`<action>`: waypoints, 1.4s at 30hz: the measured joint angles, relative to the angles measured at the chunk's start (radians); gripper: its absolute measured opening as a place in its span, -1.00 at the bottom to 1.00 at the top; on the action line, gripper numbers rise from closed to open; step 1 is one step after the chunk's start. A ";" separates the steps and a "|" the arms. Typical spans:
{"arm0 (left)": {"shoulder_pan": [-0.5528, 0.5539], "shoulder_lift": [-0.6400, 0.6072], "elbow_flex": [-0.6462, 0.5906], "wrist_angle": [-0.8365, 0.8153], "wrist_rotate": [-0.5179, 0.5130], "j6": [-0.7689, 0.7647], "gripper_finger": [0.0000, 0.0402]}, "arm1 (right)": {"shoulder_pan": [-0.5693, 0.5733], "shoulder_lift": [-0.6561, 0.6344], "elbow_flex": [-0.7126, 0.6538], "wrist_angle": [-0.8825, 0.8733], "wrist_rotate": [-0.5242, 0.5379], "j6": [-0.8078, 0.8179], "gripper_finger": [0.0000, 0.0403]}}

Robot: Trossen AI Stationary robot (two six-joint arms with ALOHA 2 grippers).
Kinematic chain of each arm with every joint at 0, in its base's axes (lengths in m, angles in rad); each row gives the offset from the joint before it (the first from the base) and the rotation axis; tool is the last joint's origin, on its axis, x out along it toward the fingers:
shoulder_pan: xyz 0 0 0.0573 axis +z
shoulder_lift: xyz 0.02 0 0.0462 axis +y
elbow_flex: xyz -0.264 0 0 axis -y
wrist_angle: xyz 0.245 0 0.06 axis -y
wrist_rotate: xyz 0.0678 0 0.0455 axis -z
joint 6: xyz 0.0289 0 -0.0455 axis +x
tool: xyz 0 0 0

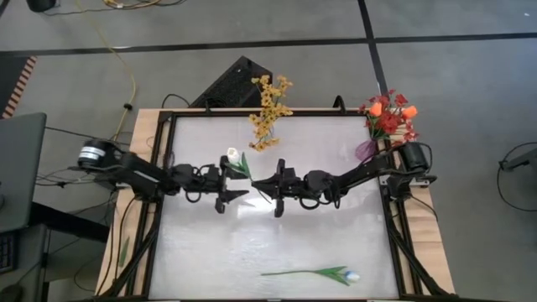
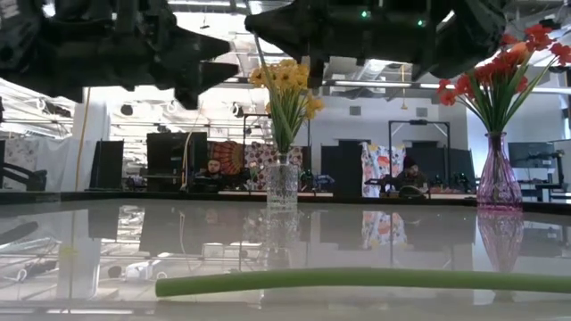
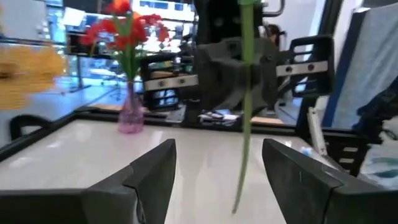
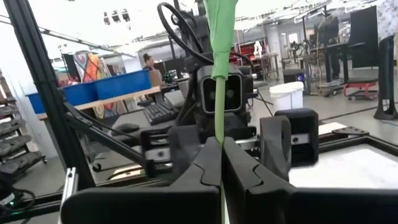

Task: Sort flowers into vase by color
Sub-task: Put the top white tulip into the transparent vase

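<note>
My right gripper [image 1: 270,191] [image 4: 219,155] is over the middle of the table, shut on the green stem [image 4: 219,99] of a white tulip whose bud [image 1: 232,154] points toward the far left. My left gripper [image 1: 232,198] [image 3: 217,168] faces it, open. Its fingers stand either side of the stem's hanging lower part [image 3: 245,143] without touching it. A second white tulip [image 1: 336,274] lies flat near the table's near edge, and its stem [image 2: 357,280] crosses the low view. The yellow sprays [image 1: 268,109] stand in a clear vase [image 2: 282,183]. The red and orange flowers [image 1: 388,116] stand in a purple vase [image 2: 498,183]. My right gripper pinches the tulip's stem [image 4: 217,127] between its two fingers, which lie across it and come level from the table's right. The flower is lifted clear of the table. Its leafy upper part rises above the fingers and its free lower end [image 3: 237,205] hangs below.
The clear vase stands at the middle of the far edge and the purple vase in the far right corner. A black metal frame [image 1: 394,226] runs round the table top. People sit at desks in the room beyond [image 2: 212,169].
</note>
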 joint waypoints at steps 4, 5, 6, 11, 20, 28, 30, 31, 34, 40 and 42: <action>0.000 0.114 0.068 0.055 0.035 -0.031 0.13 | -0.001 0.009 0.013 0.009 0.001 0.000 -0.89; 0.000 0.137 0.089 0.056 0.046 -0.034 0.13 | -0.001 0.007 0.011 -0.001 0.001 -0.005 -0.89; 0.000 0.152 0.101 0.054 0.060 -0.036 0.13 | 0.000 0.007 0.011 -0.008 0.001 -0.008 -0.89; 0.000 0.195 0.173 0.041 0.149 -0.036 0.13 | -0.004 0.004 0.009 -0.012 0.003 -0.017 -0.89; 0.004 0.179 0.183 0.010 0.145 -0.028 -0.04 | -0.004 0.003 0.008 -0.028 0.003 -0.031 -0.89; 0.004 0.179 0.183 -0.009 0.148 -0.020 -0.49 | -0.004 0.003 0.008 -0.039 0.003 -0.037 -0.89; 0.004 0.179 0.183 -0.010 0.150 -0.017 -0.63 | -0.004 0.003 0.008 -0.039 0.003 -0.037 -0.89; 0.005 0.179 0.183 -0.013 0.150 -0.016 -0.71 | -0.004 0.003 0.008 -0.038 0.003 -0.037 -0.89; 0.008 0.179 0.183 -0.019 0.150 -0.015 -0.94 | -0.003 0.003 0.008 -0.039 0.000 -0.036 -0.87; 0.028 0.177 0.183 -0.043 0.173 -0.042 -0.99 | -0.003 0.003 0.008 -0.055 0.001 -0.035 -0.71; 0.035 0.177 0.183 -0.047 0.193 -0.051 -0.99 | -0.002 0.003 0.008 -0.054 0.001 -0.034 -0.65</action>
